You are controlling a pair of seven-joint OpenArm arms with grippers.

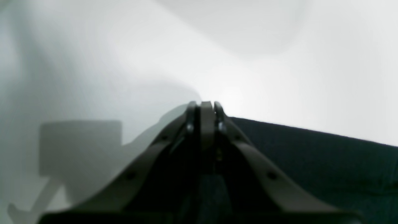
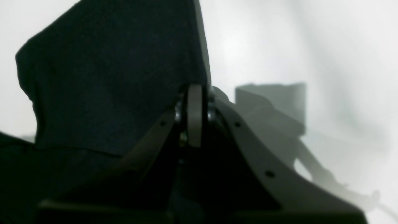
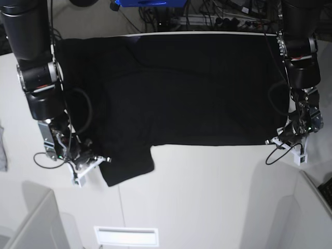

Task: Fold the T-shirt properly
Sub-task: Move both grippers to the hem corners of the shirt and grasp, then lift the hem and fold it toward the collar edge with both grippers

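Note:
The black T-shirt (image 3: 187, 88) lies spread flat across the far half of the white table (image 3: 207, 197), with one short sleeve pointing toward the front left. My right gripper (image 3: 104, 160) is at that sleeve's edge. In the right wrist view it (image 2: 195, 90) is shut on the T-shirt (image 2: 108, 77), and the cloth lies flat beside the fingers. My left gripper (image 3: 271, 141) sits at the shirt's front right corner. Its fingers (image 1: 206, 104) are pressed together right at the cloth's (image 1: 311, 155) edge, with dark fabric showing between them lower down.
A small grey cloth scrap (image 3: 2, 150) lies at the table's left edge. There is a narrow slot (image 3: 126, 236) near the front edge. Cables (image 3: 207, 15) crowd the space behind the table. Both arms stand over the shirt's outer sides.

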